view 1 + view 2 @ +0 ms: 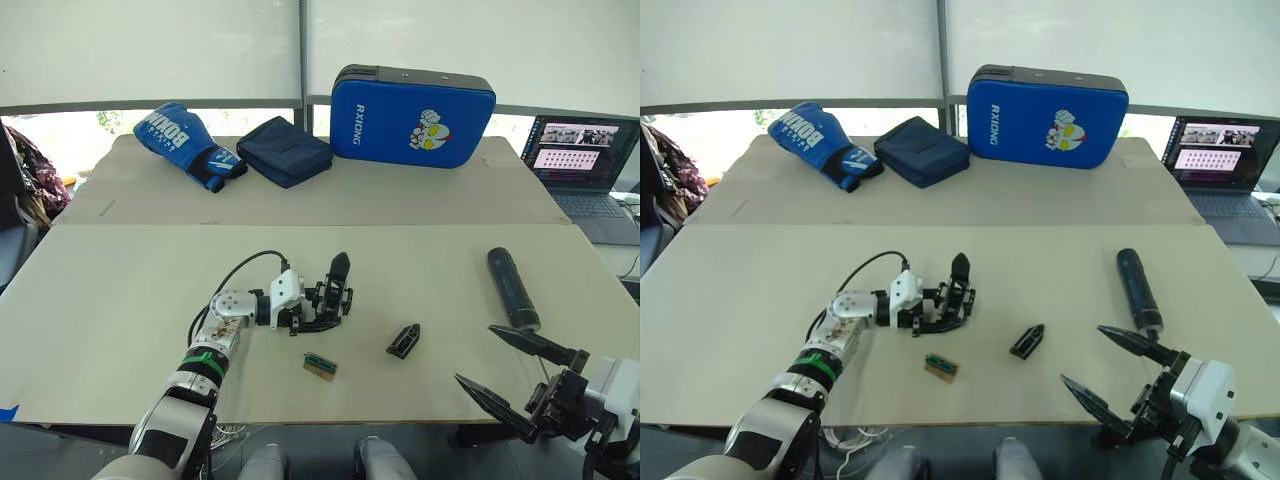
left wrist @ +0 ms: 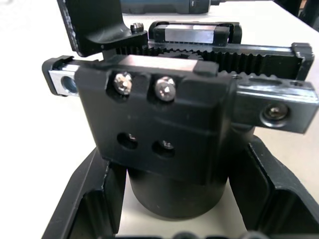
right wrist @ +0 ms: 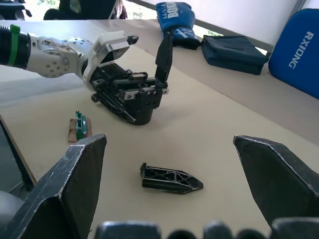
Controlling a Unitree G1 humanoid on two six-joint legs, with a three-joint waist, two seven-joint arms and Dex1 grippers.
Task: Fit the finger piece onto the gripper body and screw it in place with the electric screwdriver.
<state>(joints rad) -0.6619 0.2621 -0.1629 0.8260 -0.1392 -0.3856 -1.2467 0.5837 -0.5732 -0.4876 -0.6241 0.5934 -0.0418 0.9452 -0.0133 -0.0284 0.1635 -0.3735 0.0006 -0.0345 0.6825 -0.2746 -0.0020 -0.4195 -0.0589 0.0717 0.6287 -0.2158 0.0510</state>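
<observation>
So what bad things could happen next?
The left tool grips only the round base of the gripper body, so it might twist or tip when pushed. The finger piece lies flat and small on the table; the wide-open right tool could nudge it away. The electric screwdriver is round and might roll if bumped.

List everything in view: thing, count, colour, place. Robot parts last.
gripper body: one, black, table centre-left, held at its base
finger piece: one, black, lying right of the gripper body
electric screwdriver: one, dark grey, table right
small block: one, green and tan, near front edge
boxing glove: one, blue, far left
pouch: one, navy, beside the glove
strike pad: one, blue, far centre
laptop: one, open, far right
table: one, beige
left gripper: closed around the gripper body's base
right gripper: open, above the front right edge
</observation>
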